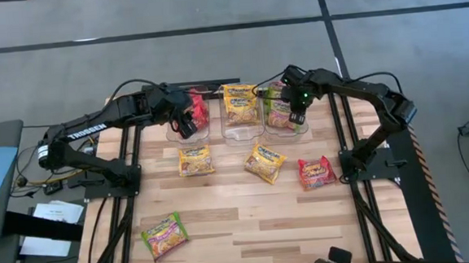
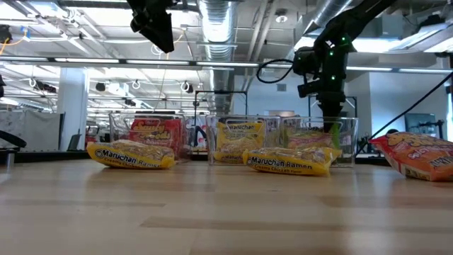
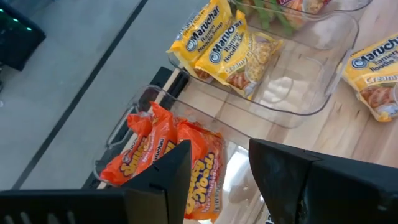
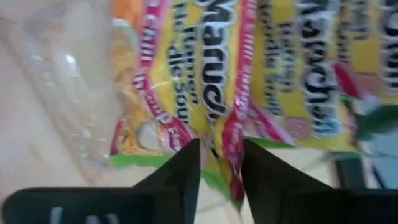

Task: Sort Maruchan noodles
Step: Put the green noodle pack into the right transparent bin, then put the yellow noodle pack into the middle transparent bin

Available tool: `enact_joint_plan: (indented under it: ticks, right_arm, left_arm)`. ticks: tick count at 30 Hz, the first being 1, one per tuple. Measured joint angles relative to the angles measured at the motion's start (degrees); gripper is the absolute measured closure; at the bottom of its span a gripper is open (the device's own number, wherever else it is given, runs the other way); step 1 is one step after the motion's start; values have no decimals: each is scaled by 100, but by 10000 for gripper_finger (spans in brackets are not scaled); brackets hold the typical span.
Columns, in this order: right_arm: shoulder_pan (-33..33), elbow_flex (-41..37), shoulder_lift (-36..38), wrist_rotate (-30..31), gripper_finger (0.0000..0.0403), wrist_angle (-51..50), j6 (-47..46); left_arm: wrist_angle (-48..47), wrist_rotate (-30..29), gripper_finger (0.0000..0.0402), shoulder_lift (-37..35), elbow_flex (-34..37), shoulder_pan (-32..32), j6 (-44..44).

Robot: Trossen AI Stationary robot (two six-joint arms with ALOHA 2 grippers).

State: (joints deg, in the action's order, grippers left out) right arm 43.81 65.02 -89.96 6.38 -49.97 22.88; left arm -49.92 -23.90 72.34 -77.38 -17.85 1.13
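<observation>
Three clear bins stand side by side at the far part of the table. The left bin [image 1: 174, 136] holds red-orange Maruchan noodles [image 3: 163, 155], the middle bin [image 1: 244, 136] yellow ones [image 3: 230, 53], and the right bin [image 1: 287, 131] green-and-pink ones [image 4: 249, 68]. My left gripper [image 3: 217, 180] hovers open, high above the left bin, with nothing between its fingers. My right gripper [image 4: 222, 171] points down into the right bin, open. A packet's pink edge [image 4: 231, 155] stands between its fingers. Loose on the table lie two yellow packets [image 1: 195, 160] [image 1: 265, 162], a red one [image 1: 316, 173] and a green one [image 1: 164, 235]. My right gripper comes from above, pointing down, with the pink edge [image 4: 231, 155] of a green-and-pink packet between its open fingers. Whether a finger touches that edge I cannot tell. The packet lies on the others in the right bin.
The arms' black bases and rails run along the table's left and right sides [image 1: 359, 173]. Bare wood lies between the loose packets and toward the near edge [image 1: 265, 236]. A grey floor surrounds the table.
</observation>
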Motion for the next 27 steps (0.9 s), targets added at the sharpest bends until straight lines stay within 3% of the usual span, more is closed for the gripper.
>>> enact_joint_plan:
  ticks: [9, 17, 27]
  right_arm:
    - [-3, 882, 1, 180, 222, -716, -377]
    - [-274, 1617, 1, 95, 225, -1675, -1035]
    - [-1026, 1946, 0, -819, 225, -2902, -1806]
  left_arm:
    - [-146, 109, 251, -50, -30, -15, 143]
    - [-1134, 373, 251, -87, -850, -13, 707]
    - [-2554, 647, 251, -114, -1626, -13, 1454]
